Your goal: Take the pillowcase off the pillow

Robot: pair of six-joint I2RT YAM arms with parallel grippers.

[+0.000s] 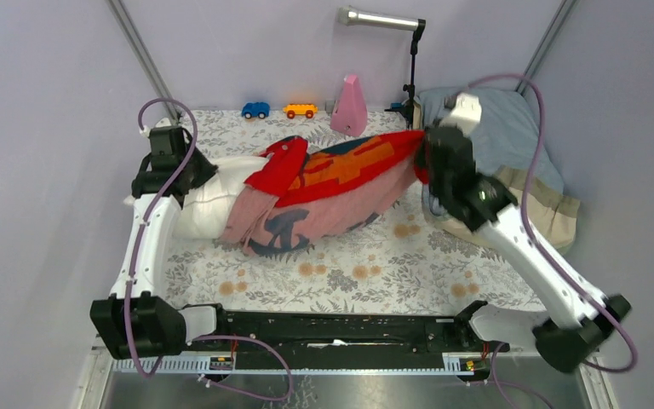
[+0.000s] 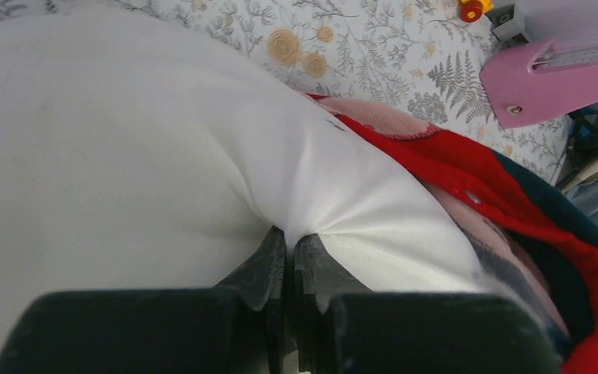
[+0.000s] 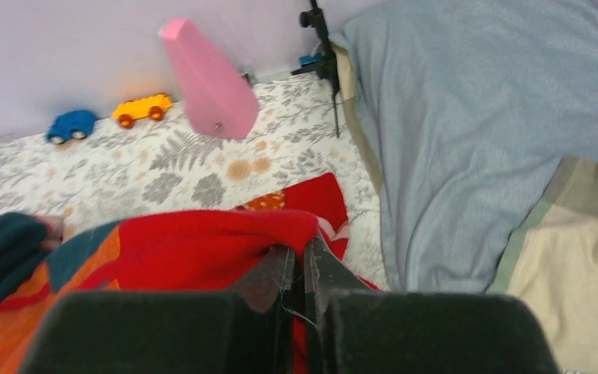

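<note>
Floral floor (image 1: 349, 273); pillowcase (image 1: 332, 183) lengthwise left-right, opening seemingly leftward.

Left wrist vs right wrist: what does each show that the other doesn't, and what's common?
Only left wrist: the white pillow, with the left pincer shut on a pinch of its fabric.
Only right wrist: the right pincer shut on the red edge of the pillowcase; the blue car.
Both: the pillowcase, the pink metronome and the floral sheet.
</note>
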